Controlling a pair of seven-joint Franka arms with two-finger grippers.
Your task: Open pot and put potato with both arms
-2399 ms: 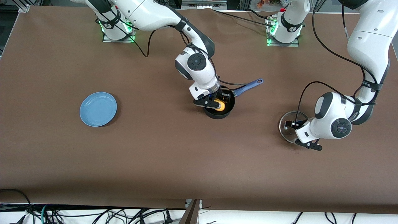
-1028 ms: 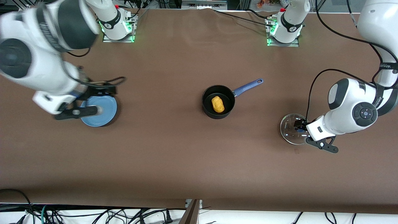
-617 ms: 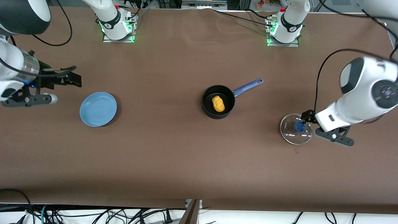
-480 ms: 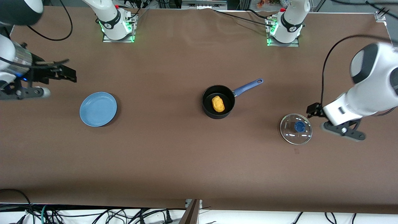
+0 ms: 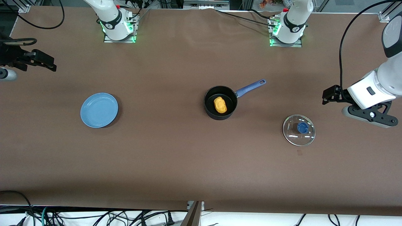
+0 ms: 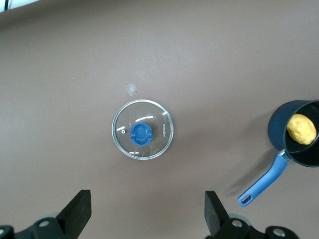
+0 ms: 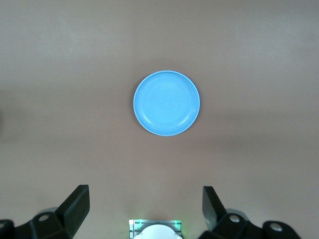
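1. Two arms hang raised at the table's [image 5: 176,163] ends, and we see both hands spread wide, holding nothing.
2. We find the left gripper [image 5: 358,105] [image 6: 147,216] up over the left arm's end of the table, near the lid.
3. We find the right gripper [image 5: 22,64] [image 7: 144,214] up over the right arm's end, above bare table near the plate.
4. We see the plate [image 5: 99,110] [image 7: 166,103] lying flat and bare toward the right arm's end.
5. We see the pot [image 5: 233,99] [image 6: 279,132] mid-table, uncovered, its handle pointing toward the left arm's base.
6. We see the lid [image 5: 298,130] [image 6: 143,130] flat on the table, knob up, well apart from the pot.
7. We see the potato [image 5: 220,104] [image 6: 302,129] lying inside the pot.
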